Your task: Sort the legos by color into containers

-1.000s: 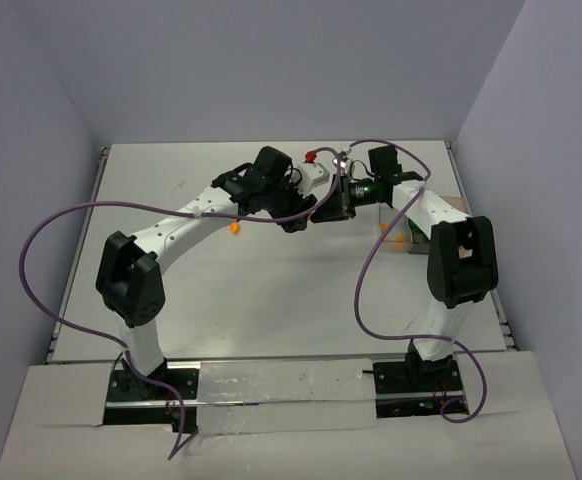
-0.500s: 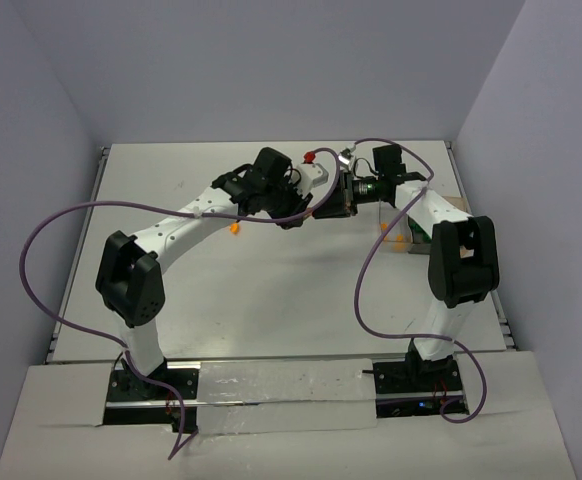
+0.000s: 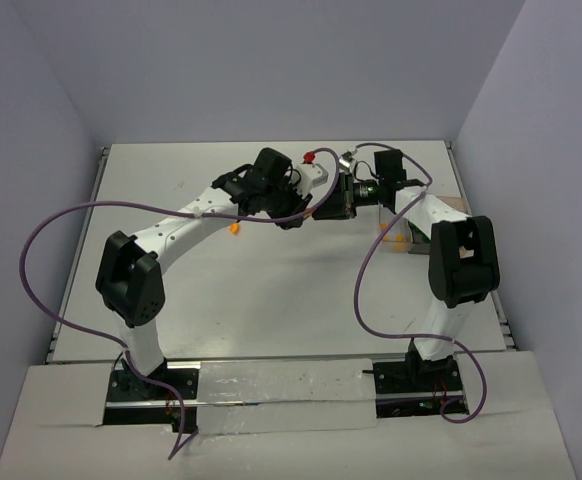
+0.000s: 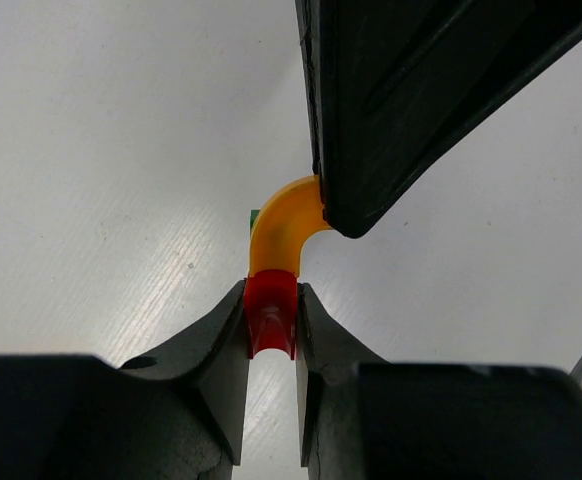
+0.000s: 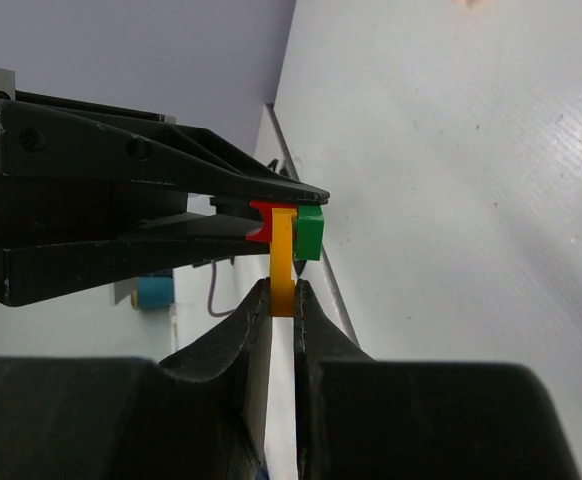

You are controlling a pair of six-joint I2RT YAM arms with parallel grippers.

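Left gripper [image 4: 271, 300] closed onto red lego [image 4: 270, 318]; right gripper [image 5: 282, 295] clamps attached orange lego [image 5: 283, 250].

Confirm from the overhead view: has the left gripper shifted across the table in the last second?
No visible shift: the left gripper sits just as far right of the loose orange lego as before.

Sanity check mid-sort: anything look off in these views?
Yes: a red brick, orange-yellow curved piece and green brick are joined as one clump, spanning both grippers. The left gripper pinches the red end, the right gripper the yellow end. Mixed colours can't go in one bin.
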